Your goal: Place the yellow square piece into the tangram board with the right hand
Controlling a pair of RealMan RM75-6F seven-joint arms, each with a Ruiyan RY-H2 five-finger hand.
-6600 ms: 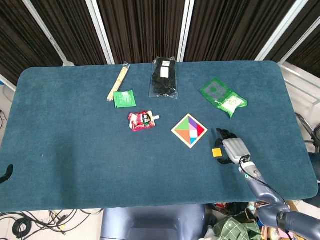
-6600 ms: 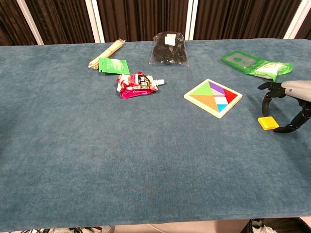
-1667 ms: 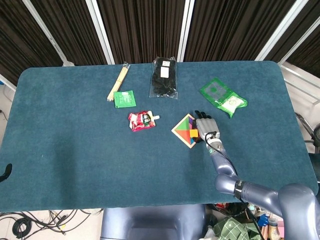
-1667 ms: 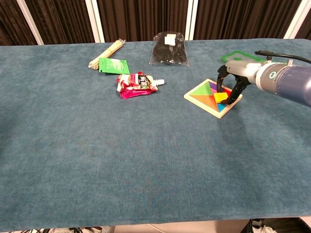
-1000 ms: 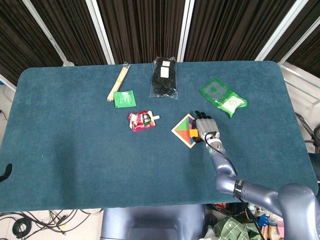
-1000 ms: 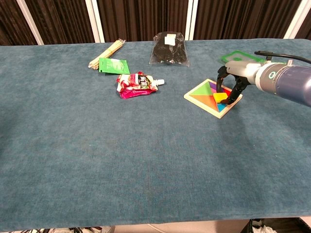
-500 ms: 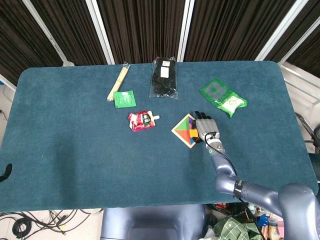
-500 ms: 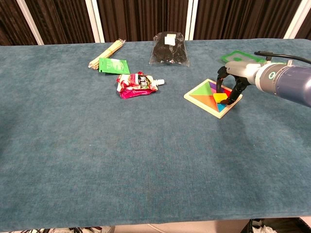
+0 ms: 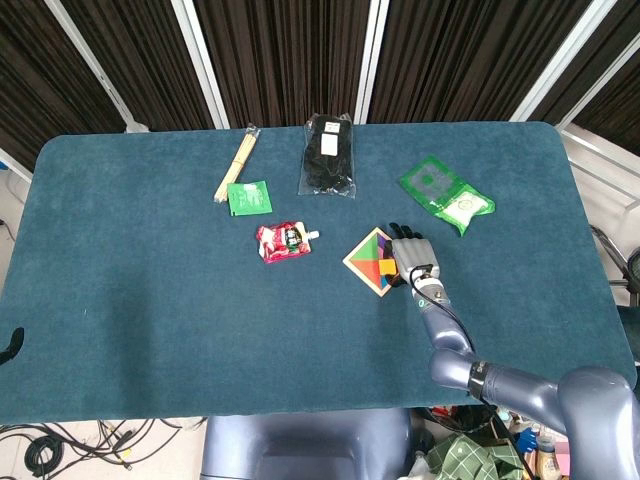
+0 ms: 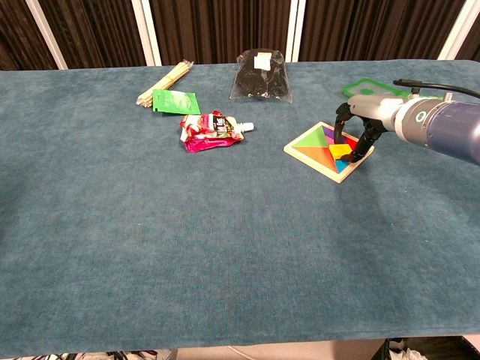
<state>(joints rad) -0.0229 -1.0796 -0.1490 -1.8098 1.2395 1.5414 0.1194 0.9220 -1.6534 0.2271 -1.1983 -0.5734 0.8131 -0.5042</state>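
The yellow square piece [image 10: 341, 150] sits right of frame centre on the tangram board [image 10: 318, 148], pinched between the fingers of the right hand [image 10: 358, 124], which hovers over the board's right corner.

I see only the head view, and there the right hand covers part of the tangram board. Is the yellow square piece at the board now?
Observer: Yes. In the chest view the yellow square piece sits over the tangram board, between the fingers of the right hand.
Operator: Is it flat in its slot?
Observer: I cannot tell; the fingers hide its far edge.
Operator: Are the other pieces in place?
Observer: The green triangle and the orange triangle lie flat inside the frame.
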